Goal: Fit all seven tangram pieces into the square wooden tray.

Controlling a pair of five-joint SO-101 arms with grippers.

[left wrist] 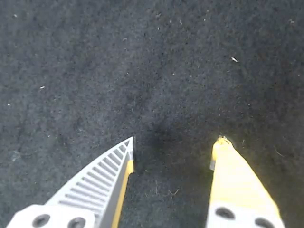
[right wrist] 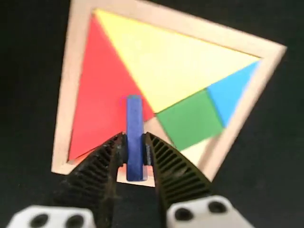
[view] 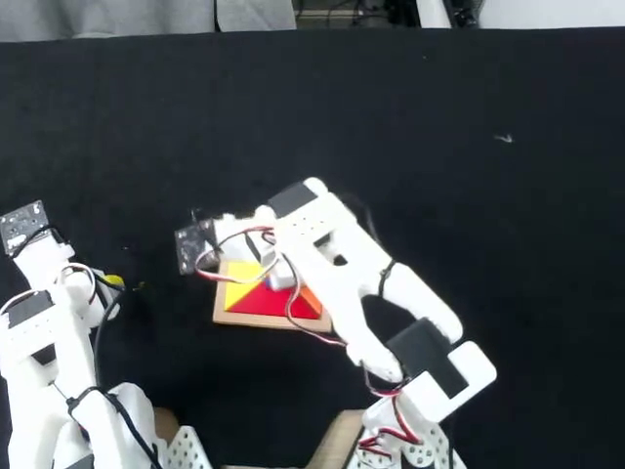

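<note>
**Where the tray lies part-filled: one blue piece held over it**

As the right gripper [right wrist: 135, 148] hangs over the square wooden tray [right wrist: 65, 85], its fingers are clamped on a dark blue piece [right wrist: 135, 135], which stands on edge between them, over the tray's middle.

Tray contents, lying flat:
- red triangle [right wrist: 102, 102] – along one side wall
- yellow triangle [right wrist: 175, 69] – edge to edge with the red one
- green square [right wrist: 192, 118] – touching one of the yellow triangle's short edges
- light blue triangle [right wrist: 232, 92] – just beside the green square, against the rim
- a patch of bare wood floor [right wrist: 197, 151] next to the green square

The tray rests on the black cloth [view: 469, 195], near the middle of the table's front.

Left gripper [left wrist: 173, 152]: fingers apart, holding nothing, over bare cloth well to the tray's left.
</note>
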